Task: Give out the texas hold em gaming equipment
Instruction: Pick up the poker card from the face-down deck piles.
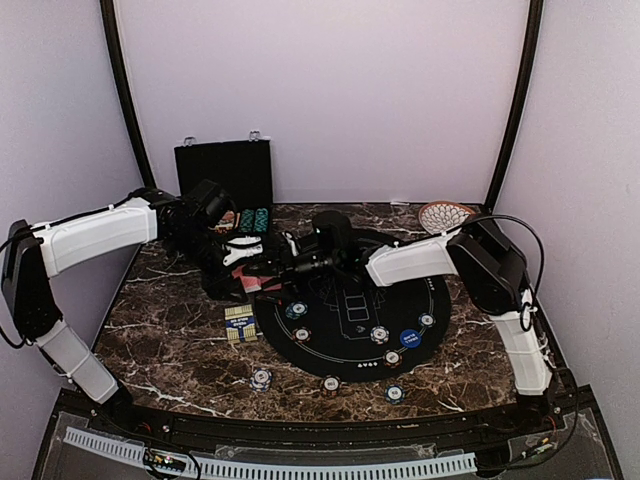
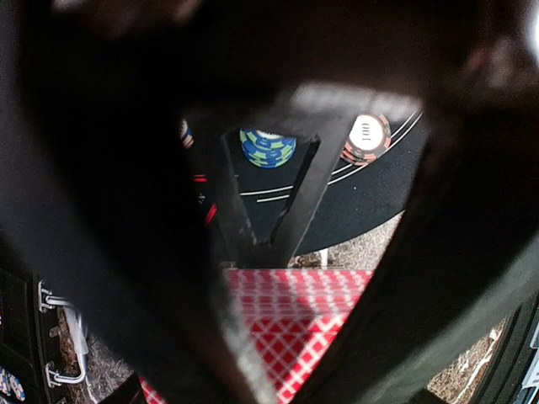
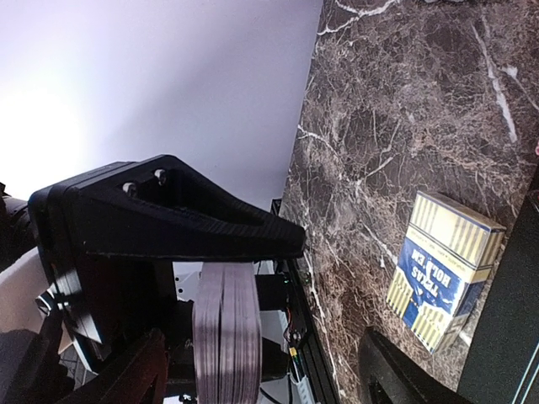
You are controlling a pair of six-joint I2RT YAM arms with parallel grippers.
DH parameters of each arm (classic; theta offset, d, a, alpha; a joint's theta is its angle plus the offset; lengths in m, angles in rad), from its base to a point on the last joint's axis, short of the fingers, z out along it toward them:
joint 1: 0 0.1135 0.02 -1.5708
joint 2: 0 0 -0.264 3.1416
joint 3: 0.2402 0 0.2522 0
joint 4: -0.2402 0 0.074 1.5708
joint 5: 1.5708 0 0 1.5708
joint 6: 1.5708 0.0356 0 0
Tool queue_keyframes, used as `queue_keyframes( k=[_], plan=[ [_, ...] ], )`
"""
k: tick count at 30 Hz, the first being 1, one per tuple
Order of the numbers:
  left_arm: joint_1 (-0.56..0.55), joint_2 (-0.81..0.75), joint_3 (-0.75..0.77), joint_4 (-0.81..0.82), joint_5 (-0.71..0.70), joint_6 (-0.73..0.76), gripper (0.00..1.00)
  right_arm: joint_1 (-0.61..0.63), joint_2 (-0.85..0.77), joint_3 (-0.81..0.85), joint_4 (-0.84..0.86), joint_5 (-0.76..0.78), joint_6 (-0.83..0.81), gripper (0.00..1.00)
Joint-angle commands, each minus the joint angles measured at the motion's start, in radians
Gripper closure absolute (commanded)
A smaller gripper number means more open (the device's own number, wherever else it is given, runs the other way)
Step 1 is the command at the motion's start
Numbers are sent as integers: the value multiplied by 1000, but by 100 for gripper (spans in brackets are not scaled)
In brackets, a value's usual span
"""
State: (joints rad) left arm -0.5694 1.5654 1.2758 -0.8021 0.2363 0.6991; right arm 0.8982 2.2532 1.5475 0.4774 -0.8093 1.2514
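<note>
Starting on the left: the left hand (image 1: 244,258) is reaching in over the back-left part of the table (image 1: 170,340) with its jaws well apart. In its own wrist view a red-checked card back is sitting right between them, so I'm reading it as pinching the playing cards (image 2: 295,324) as 1 pack, held just off the left rim of the round black mat (image 1: 330,357); the yellow and blue card box (image 1: 240,323) is lying on the marble just in front.

The right hand (image 1: 275,268) is sitting nose to nose with the left one, jaws standing wide and gripping nothing; in its wrist view the pack is showing edge-on just under its upper finger (image 3: 177,219).

My guess is the step is peeling 1 card off to deal. To do it well, the right hand should be catching a free edge well away from the left's grip, closing softly, and sliding the card off instead of yanking it, while the left is holding firm. There's a seam showing down the pack's edge, so grabbing a whole clump is the risk.

Further right, chips (image 1: 379,334) and the blue button disc (image 1: 410,338) are lying on the mat, so the card should be travelling clear of those.
</note>
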Motion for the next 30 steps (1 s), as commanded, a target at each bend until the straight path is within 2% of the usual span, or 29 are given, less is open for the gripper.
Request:
queue_keyframes(
  k=[1,8,27,30],
  plan=[
    [3,-2,34,-15,25,-7,70,19,51,76,34,-34,16,22],
    [3,-1,39,-15,28,-8,70,14,92,109,-31,-24,-12,25],
    [4,-10,30,-23,9,2,70,-44,-42,-77,-53,12,-72,40],
    [3,-8,27,-23,1,5,70,-45,-66,-94,-21,11,-54,46]
  ],
)
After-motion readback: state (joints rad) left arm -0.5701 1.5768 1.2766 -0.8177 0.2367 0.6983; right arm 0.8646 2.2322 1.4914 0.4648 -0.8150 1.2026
